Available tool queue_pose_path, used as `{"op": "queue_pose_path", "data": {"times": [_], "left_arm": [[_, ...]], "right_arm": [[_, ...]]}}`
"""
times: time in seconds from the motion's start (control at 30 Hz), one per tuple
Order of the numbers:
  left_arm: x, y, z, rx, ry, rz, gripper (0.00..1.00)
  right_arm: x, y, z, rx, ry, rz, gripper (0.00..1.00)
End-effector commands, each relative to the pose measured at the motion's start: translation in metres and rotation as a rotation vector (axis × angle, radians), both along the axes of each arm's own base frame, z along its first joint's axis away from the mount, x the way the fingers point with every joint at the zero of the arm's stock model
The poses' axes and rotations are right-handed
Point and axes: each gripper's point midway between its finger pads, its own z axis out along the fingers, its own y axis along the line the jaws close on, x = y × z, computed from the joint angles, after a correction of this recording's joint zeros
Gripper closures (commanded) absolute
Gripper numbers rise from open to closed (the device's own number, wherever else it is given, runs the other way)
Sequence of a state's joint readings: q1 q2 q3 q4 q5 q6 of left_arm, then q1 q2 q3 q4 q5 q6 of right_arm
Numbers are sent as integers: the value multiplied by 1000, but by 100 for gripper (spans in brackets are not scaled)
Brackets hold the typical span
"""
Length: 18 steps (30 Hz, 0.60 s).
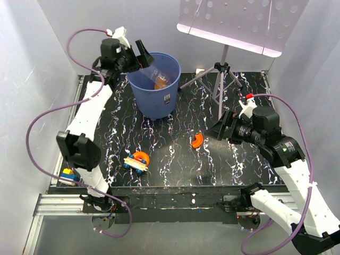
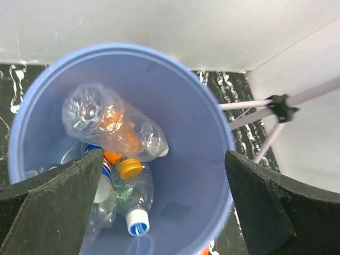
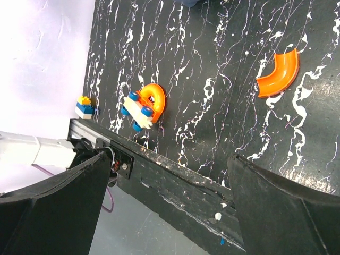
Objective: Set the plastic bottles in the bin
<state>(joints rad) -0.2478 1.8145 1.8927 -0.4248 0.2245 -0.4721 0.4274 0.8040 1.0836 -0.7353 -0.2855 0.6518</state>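
Note:
The blue bin (image 1: pixel 156 90) stands at the back of the black table. In the left wrist view the bin (image 2: pixel 191 133) holds several clear plastic bottles: one with an orange label (image 2: pixel 111 125) on top, one with a yellow cap (image 2: pixel 129 168), one with a white cap (image 2: pixel 137 222). My left gripper (image 1: pixel 142 57) is open and empty above the bin's left rim; it also shows in the left wrist view (image 2: pixel 162 204). My right gripper (image 1: pixel 220 127) is open and empty, held above the table's right side; it also shows in the right wrist view (image 3: pixel 167 204).
An orange curved piece (image 1: pixel 197 140) lies mid-table. A pale toy cart with blue wheels and an orange ring-shaped piece lie near the front left, and a small brick stack (image 1: pixel 67 174) at the left edge. A tripod stand (image 1: pixel 222 74) rises at the back right.

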Motion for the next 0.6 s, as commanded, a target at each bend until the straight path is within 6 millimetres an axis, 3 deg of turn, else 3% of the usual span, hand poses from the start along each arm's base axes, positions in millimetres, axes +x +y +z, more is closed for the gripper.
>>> {"op": "queue_pose_path", "data": {"times": [0.0,0.1,0.2,0.43,0.57], "left_arm": [[-85,24,135,-10,-234,2,2],[-121,33,131,14,-199,-15,2],[-157,48,102,70,-114,2,2],[-233,111,-18,273,189,199,2],[-278,140,-73,353,311,277,2]], "right_arm": [[5,1,13,18,-51,-8,4],[8,3,8,18,-52,-2,4],[11,4,0,5,-53,10,3],[24,8,-7,-12,-43,6,3],[26,8,-5,-14,-40,-8,3]]}}
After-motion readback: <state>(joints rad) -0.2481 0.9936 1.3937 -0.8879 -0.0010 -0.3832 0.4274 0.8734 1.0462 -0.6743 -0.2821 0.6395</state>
